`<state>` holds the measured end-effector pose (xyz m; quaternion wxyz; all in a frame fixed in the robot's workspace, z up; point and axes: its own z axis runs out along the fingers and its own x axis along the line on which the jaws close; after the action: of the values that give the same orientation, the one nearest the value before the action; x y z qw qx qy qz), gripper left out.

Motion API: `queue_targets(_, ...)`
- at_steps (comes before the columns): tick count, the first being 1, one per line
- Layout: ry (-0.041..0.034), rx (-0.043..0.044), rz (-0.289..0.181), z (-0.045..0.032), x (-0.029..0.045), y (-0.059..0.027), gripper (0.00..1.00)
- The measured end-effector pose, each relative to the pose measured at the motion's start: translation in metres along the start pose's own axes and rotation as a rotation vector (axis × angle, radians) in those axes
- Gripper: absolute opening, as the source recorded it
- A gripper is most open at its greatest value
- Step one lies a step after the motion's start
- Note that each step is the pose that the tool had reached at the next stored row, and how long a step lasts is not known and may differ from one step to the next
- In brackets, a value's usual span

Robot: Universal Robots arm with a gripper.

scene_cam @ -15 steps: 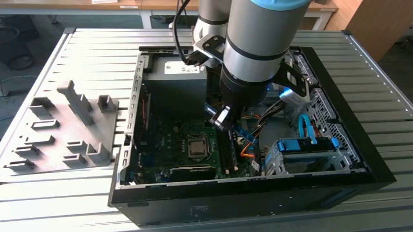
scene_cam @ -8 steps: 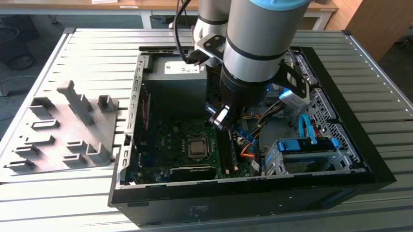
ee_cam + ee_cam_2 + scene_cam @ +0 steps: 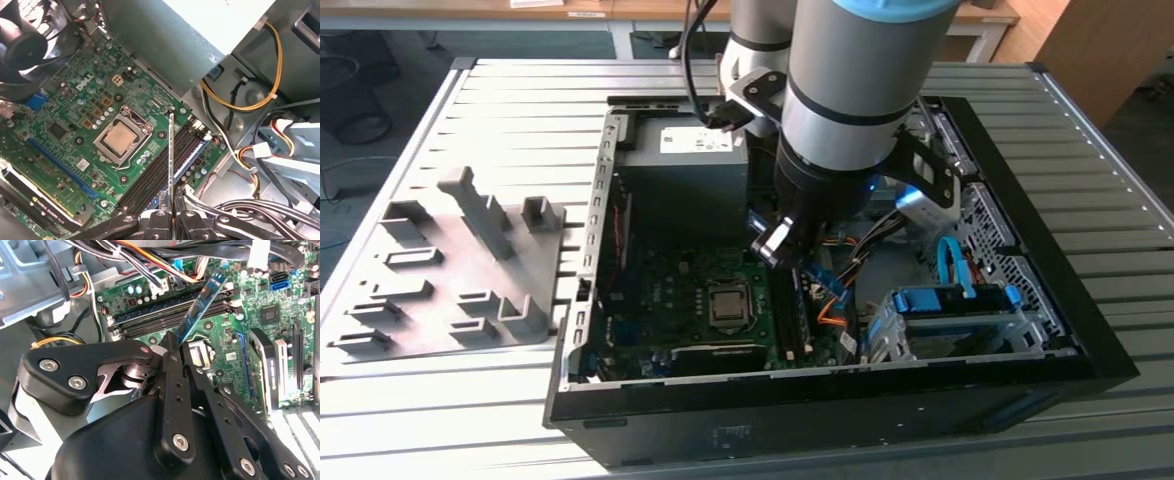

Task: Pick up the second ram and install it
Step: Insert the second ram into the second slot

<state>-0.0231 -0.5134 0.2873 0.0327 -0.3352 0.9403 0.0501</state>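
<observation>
Exterior view: a grey-and-silver robot arm [image 3: 854, 100] reaches down into an open black computer case [image 3: 787, 430] lying on a slatted metal table [image 3: 520, 420]. Its black two-fingered gripper [image 3: 774, 245] is over the right side of the green motherboard [image 3: 667, 290]. A grey plastic tray with uprights [image 3: 440, 280] lies beside the case, by the table's edge on the exterior view's left.

In the second wrist view the fingers [image 3: 172, 360] are clamped on the middle of the second ram [image 3: 202, 305] — a thin, long, narrow blue-green memory stick. It slants out over the row of black memory slots [image 3: 165, 322], where one slot looks filled by a dark blue stick [image 3: 150, 310]. In the first wrist view the stick shows edge-on over those slots, just beside the silver processor socket [image 3: 121, 140] — whether it touches them I cannot tell.
</observation>
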Motion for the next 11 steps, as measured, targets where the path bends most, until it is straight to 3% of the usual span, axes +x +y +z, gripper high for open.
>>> queue_targets(11,-0.0025,0.0201,0.125,0.0006,0.0001,-0.0001,0.14)
